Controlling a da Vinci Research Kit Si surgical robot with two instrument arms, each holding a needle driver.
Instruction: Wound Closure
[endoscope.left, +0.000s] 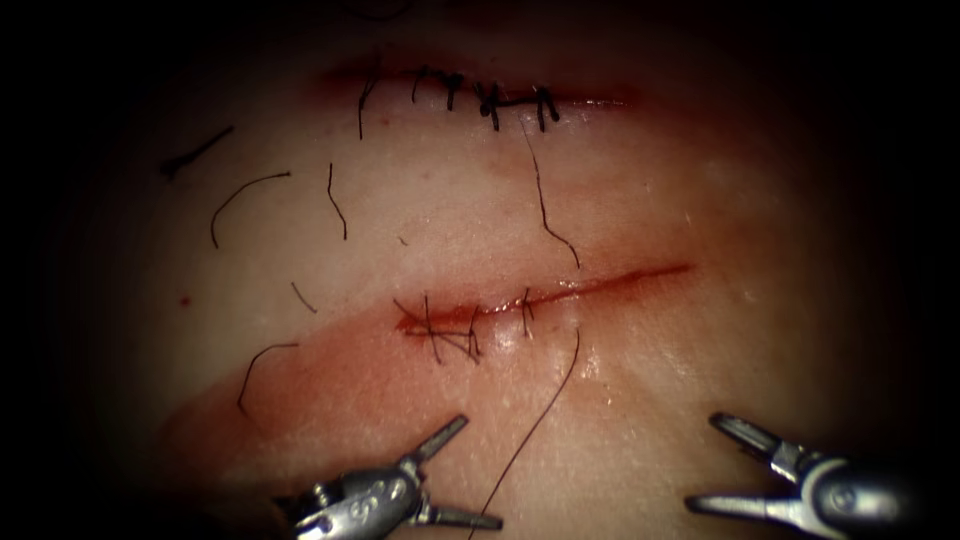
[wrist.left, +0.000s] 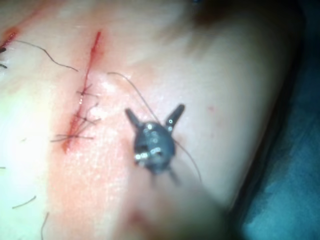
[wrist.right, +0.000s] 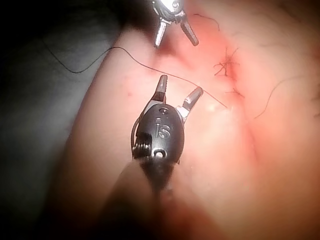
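The lower cut (endoscope.left: 600, 283) in the tissue (endoscope.left: 650, 370) is stitched at its left end (endoscope.left: 450, 330) and stands open further right. A dark thread (endoscope.left: 545, 410) leaves the cut's near edge and trails down toward the front. My left tool (endoscope.left: 478, 472) hovers low and left of that thread, jaws open and holding nothing. The right tool (endoscope.left: 703, 462) sits low at the right, also open and empty. The left wrist view has the left tool (wrist.left: 155, 112) beside the stitched cut (wrist.left: 82, 115). In the right wrist view, the thread (wrist.right: 140, 62) lies just beyond the right tool (wrist.right: 180, 86).
A second cut (endoscope.left: 480, 95) further back is closed with several dark stitches, and a thread tail (endoscope.left: 545, 205) hangs from it. Loose cut ends of thread (endoscope.left: 245, 195) lie on the tissue at the left. Red fluid (endoscope.left: 300, 390) stains the tissue near the lower cut.
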